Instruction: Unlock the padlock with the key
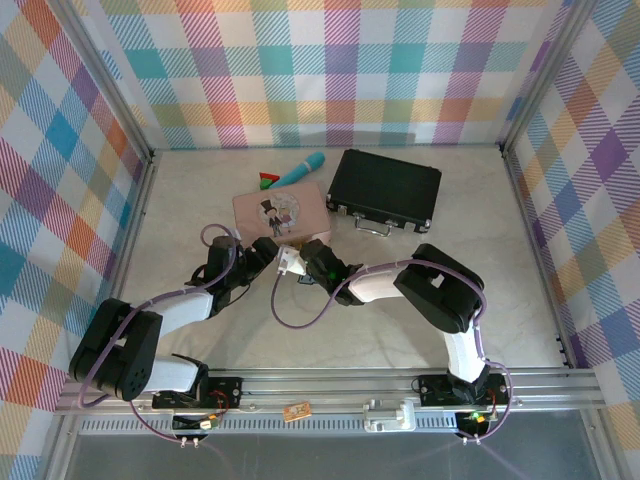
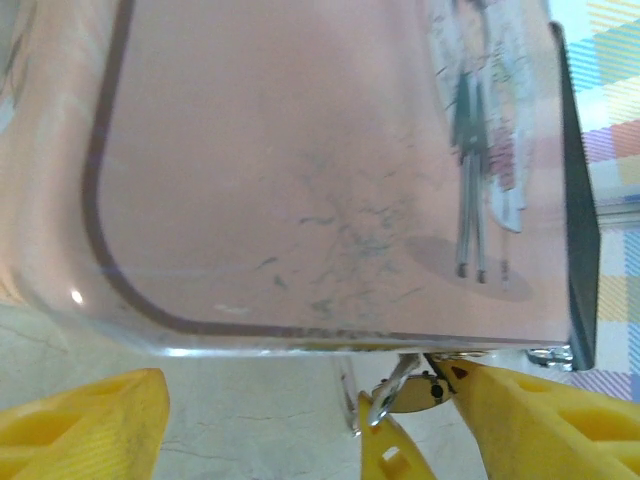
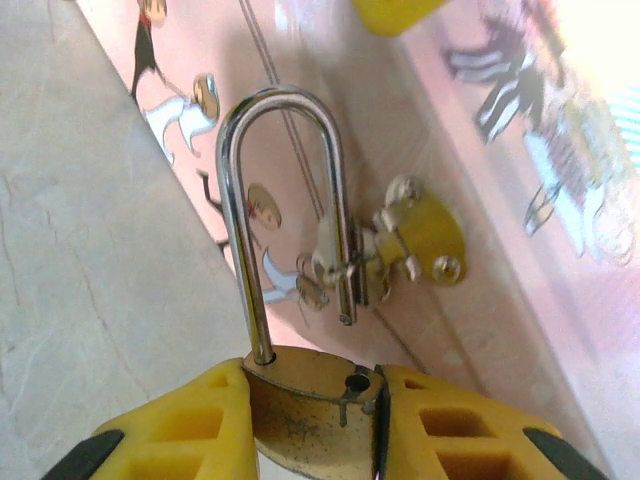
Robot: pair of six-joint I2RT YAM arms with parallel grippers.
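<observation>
The right tool [image 3: 315, 432] clamps the small brass padlock [image 3: 300, 385] by its body, which is probably hard and slippery; the left tool [image 2: 300, 405] stands open.

Padlock [image 3: 310, 405] at the tin's [image 1: 280, 210] near face; case [image 1: 385, 187] right of tin, on table [image 1: 480, 270].

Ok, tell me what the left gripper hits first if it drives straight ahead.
The pink tin: its near side stands straight ahead of the open left gripper, seemingly close, though depth is hard to judge.
</observation>
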